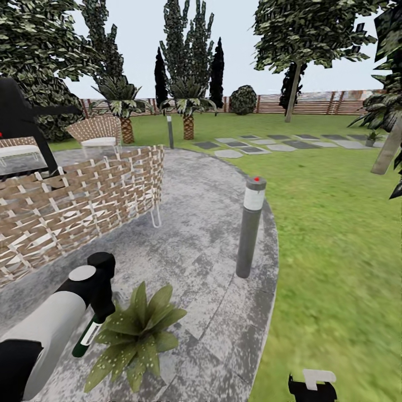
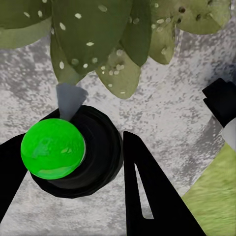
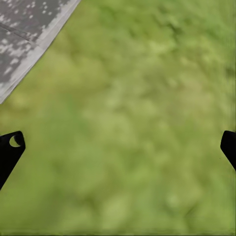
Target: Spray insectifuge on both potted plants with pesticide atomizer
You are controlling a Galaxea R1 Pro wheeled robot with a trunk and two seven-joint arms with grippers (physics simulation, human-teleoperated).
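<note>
The left gripper (image 2: 93, 167) is closed around the pesticide atomizer (image 2: 73, 147), with a black finger on each side of the bottle. Its round green top faces the wrist camera, and its grey nozzle points at the potted plant (image 1: 137, 332). In the head view the plant sits just ahead of the left gripper (image 1: 100, 312), very close, on the grey patio (image 1: 212, 234).

The right gripper (image 3: 118, 145) is wide open and holds nothing. It hangs over the lawn (image 3: 137, 123), with the patio edge off to one side.

What could go wrong? The nozzle is so close to the near leaves that the spray may wet only that side. The far leaves could stay dry. If the arm pushes ahead, the bottle could bump the leaves. If the fingers let go a little, the bottle could tip and spray the stone instead.

A second small plant (image 1: 371, 137) may be the one far away across the grass, but it is too small to be sure.

The woven chair (image 1: 78, 206) stands close behind the left arm, so there is little room that way. A grey lamp post (image 1: 250, 226) stands past the plant, near the patio edge. Toward the grass there is lots of open room.
</note>
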